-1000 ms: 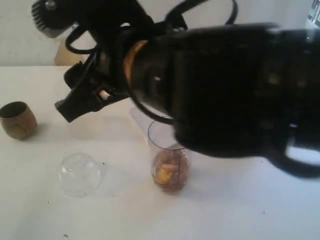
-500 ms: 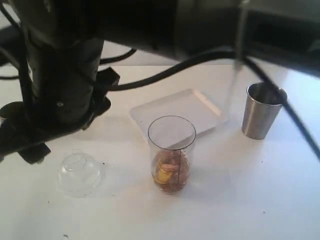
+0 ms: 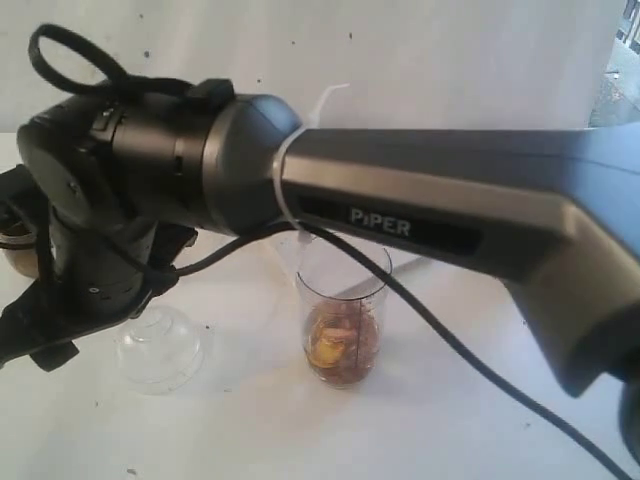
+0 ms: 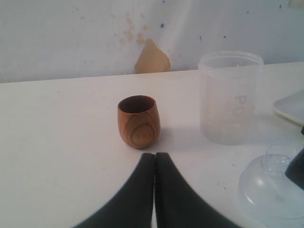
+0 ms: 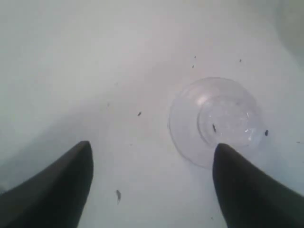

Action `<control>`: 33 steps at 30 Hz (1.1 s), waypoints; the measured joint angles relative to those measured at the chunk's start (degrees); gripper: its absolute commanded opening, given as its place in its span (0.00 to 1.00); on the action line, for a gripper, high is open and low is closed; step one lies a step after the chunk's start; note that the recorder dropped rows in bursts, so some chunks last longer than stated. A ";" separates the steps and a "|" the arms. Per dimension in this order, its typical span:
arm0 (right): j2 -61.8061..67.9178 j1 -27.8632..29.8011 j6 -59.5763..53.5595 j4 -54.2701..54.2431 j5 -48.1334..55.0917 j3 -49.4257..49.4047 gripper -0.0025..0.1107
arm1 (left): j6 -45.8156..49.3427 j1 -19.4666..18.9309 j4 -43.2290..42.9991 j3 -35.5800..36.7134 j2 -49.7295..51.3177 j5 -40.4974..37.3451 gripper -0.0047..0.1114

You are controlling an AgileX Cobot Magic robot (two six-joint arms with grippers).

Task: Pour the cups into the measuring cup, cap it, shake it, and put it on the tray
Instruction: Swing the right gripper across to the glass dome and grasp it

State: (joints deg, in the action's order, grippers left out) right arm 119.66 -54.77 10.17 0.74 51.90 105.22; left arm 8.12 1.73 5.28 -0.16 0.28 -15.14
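Plainly saw the left gripper [image 4: 154, 156] with its two fingers pressed flat together, nothing between them, well above the white table [image 4: 57, 142]. Found the wooden cup [image 4: 138, 121] upright just ahead of those closed tips, apart from them, between the tips and the table edge that runs along the wall [image 4: 71, 38]. Noted a frosted cup [image 4: 229, 97] upright beside the wooden one, not touching it, and one corner of the tray [image 4: 290, 105] just past the frosted cup.

Saw the right arm [image 3: 420, 210] stretched across the exterior view from the right, covering most of the tray and all but a sliver of the wooden cup at the left. Found the right gripper [image 5: 152, 148] with fingers spread wide and empty, pointed down at the table. Noted the clear dome lid [image 5: 213, 121] lying on the table with one spread fingertip at its rim; could not tell whether the tip touched it.

Found the measuring cup [image 3: 343, 320] upright and uncapped near the middle of the table, brown and yellow contents filling its lower part, the arm passing above its mouth. Placed the lid to that cup's left in the exterior view, well apart from it.
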 measured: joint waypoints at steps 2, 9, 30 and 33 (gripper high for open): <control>0.78 0.14 2.81 2.42 -0.91 0.00 0.60 | 0.00 0.00 0.00 0.00 0.00 0.00 0.04; 1.26 2.81 10.22 8.68 -2.16 0.12 0.60 | 0.00 0.00 0.00 0.00 0.00 0.00 0.04; 6.86 3.60 9.95 5.26 -7.23 0.21 0.60 | 0.00 0.00 0.00 0.00 0.00 0.00 0.04; 6.86 3.71 9.95 5.26 -7.10 0.21 0.60 | 0.00 0.00 0.00 0.00 0.00 0.00 0.04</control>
State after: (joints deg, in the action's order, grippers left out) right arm 126.53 -51.06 20.12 6.01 44.81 105.43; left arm 8.12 1.73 5.28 -0.16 0.28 -15.14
